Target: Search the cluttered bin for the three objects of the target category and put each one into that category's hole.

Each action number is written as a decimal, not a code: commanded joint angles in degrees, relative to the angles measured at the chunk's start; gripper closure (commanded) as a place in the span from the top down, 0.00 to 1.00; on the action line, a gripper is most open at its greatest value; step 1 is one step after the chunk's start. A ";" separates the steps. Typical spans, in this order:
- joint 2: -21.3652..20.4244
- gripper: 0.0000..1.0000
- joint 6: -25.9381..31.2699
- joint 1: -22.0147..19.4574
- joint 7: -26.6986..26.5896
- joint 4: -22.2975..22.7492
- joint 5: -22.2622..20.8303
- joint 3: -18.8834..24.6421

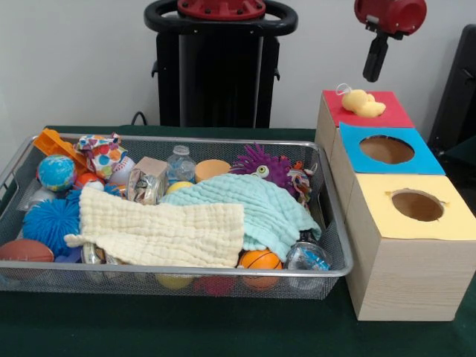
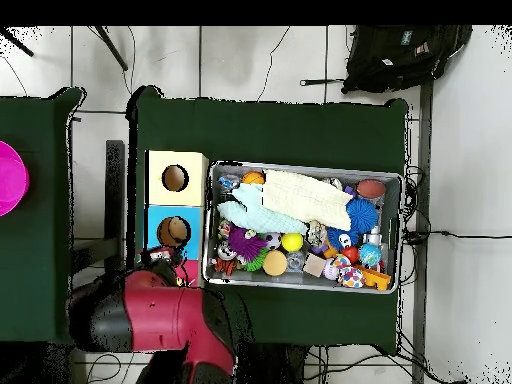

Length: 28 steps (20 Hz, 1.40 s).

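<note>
The yellow chick (image 1: 363, 103) lies on the red top (image 1: 387, 115) of the far wooden box, and the round hole there does not show under it. My gripper (image 1: 375, 58) hangs above and slightly behind the chick, clear of it. In the overhead view my arm (image 2: 170, 315) covers most of that red box (image 2: 189, 270). The wire-mesh bin (image 1: 186, 140) is full of toys and also shows in the overhead view (image 2: 305, 167). A small orange-and-black striped thing (image 1: 301, 180) peeks out beside a purple spiky ball (image 1: 260, 163). No third plush shows.
A pale yellow cloth (image 1: 163, 230) and a mint cloth (image 1: 256, 208) cover the bin's middle. Around them lie a blue spiky ball (image 1: 50, 219), a small basketball (image 1: 260, 259) and a globe ball (image 1: 56, 171). Blue-topped (image 1: 424, 160) and yellow-topped (image 1: 387, 216) boxes stand nearer the camera.
</note>
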 commanded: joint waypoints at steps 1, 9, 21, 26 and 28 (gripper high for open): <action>1.23 0.00 -0.56 -4.47 -6.83 5.74 -4.19 6.03; 2.96 0.00 -4.65 -7.96 -7.37 7.04 -6.31 9.20; 3.17 0.00 -5.36 -11.88 -6.19 7.42 -8.74 14.27; 2.56 0.00 -5.36 -13.24 -5.95 7.98 -8.94 15.93; 2.24 0.00 -5.08 -13.37 -5.73 8.12 -8.98 16.46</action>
